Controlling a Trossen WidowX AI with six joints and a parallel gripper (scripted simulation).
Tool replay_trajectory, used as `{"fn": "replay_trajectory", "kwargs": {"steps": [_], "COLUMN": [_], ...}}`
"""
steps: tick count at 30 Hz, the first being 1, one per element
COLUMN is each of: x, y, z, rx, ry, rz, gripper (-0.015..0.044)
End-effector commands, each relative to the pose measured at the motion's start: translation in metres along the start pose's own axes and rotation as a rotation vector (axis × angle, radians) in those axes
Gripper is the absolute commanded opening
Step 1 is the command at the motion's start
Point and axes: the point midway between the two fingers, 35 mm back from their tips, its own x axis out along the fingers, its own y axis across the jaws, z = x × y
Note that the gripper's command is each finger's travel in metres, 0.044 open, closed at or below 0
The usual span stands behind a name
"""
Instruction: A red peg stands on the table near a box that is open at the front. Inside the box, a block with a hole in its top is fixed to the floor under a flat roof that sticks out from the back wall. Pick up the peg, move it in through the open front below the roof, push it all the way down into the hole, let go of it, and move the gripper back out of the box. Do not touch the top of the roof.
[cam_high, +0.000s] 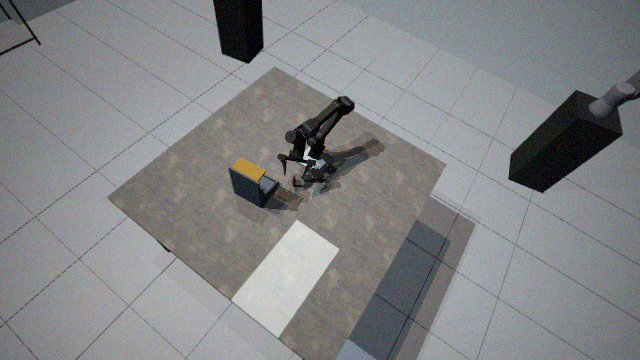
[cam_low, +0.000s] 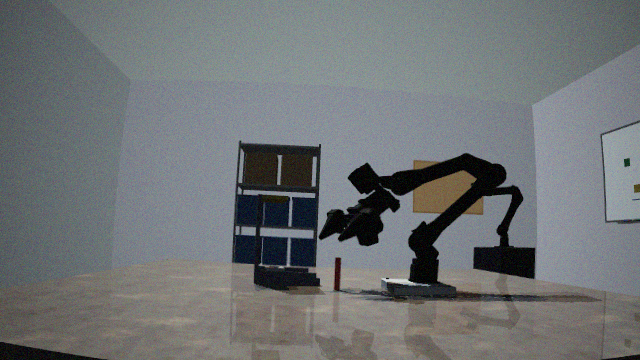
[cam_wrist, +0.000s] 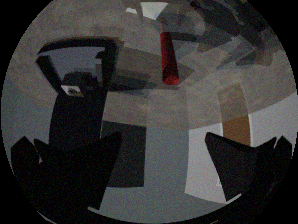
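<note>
The red peg (cam_high: 294, 181) (cam_low: 337, 274) (cam_wrist: 169, 57) stands upright on the table, between the box and the arm's base. My gripper (cam_high: 295, 173) (cam_low: 331, 239) (cam_wrist: 166, 137) is open and empty, tilted downward, above the peg's top and not touching it. The dark box (cam_high: 245, 189) (cam_low: 287, 277) (cam_wrist: 77, 42) stands beside the peg. Its flat yellow roof (cam_high: 248, 169) (cam_low: 275, 199) sits high on the back wall. In the wrist view a small dark shape with a pale patch shows inside the box; I cannot tell surely whether it is the block. The hole is not clear.
The arm's pale base plate (cam_high: 316, 162) (cam_low: 420, 289) is on the far side of the peg from the box. A white rectangle (cam_high: 287, 275) lies on the table, away from the box. A shelf (cam_low: 278, 187) stands in the background, behind the table.
</note>
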Motion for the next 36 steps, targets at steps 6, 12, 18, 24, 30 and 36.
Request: {"fn": "replay_trajectory", "kwargs": {"steps": [6,12,18,24,30,36], "x": [0.001,0.001,0.003,0.01,0.017,0.023], "y": [-0.001,-0.001,-0.001,0.001,0.001,0.002], "z": [0.003,0.003,0.005,0.012,0.019,0.027], "rx": [0.015,0.015,0.015,0.014,0.014,0.014], "ry": [-0.008,-0.008,-0.008,-0.008,-0.008,-0.008], "rz": [-0.009,-0.009,-0.009,-0.009,-0.009,-0.009], "gripper": [0.023,0.022,0.022,0.022,0.022,0.022]}}
